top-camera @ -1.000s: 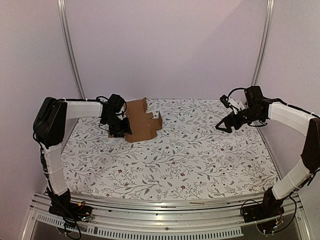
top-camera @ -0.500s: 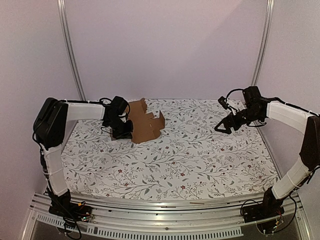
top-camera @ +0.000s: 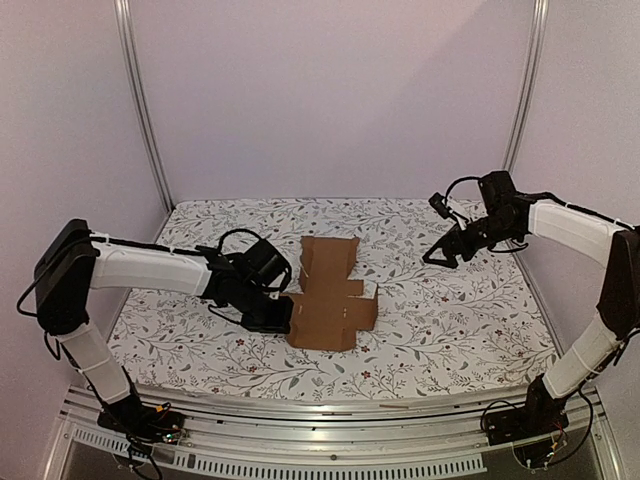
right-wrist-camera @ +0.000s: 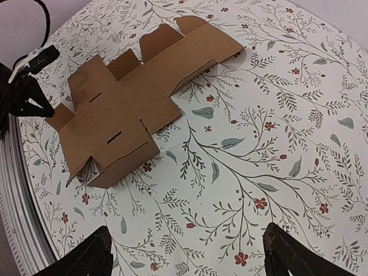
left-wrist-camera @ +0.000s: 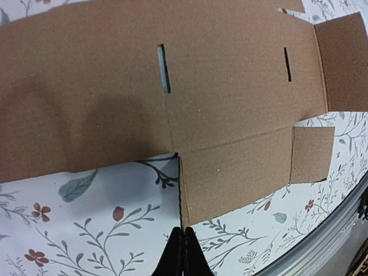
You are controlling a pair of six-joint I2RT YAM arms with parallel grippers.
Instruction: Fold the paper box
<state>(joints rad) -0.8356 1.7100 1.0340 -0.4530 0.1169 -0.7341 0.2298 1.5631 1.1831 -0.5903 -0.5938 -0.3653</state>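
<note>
The box lies flat and unfolded near the middle of the top view, inner face up, on the flowered cloth. In that view its long axis runs up and down the frame. In the right wrist view the same axis slants from lower left to upper right. We see the left gripper at the box's left edge, toward the lower end, its jaws clenched to a thin point. In the left wrist view the fingertips meet exactly at the bottom corner of a side panel, so we judge that they nip the cardboard edge, though the bite is too slight to be sure. The sheet spreads up and away from those jaws, filling the upper part of that frame. The right gripper hangs at the right of the top view, well apart from the box, jaws spread wide with nothing between them. From it the box lies toward the upper left of its own frame. The left arm is therefore much the nearer. We judge that the next fold depends on the right arm crossing leftward to reach the free flaps. We find no brand, label or writing, only plain brown board with two narrow slots.
</note>
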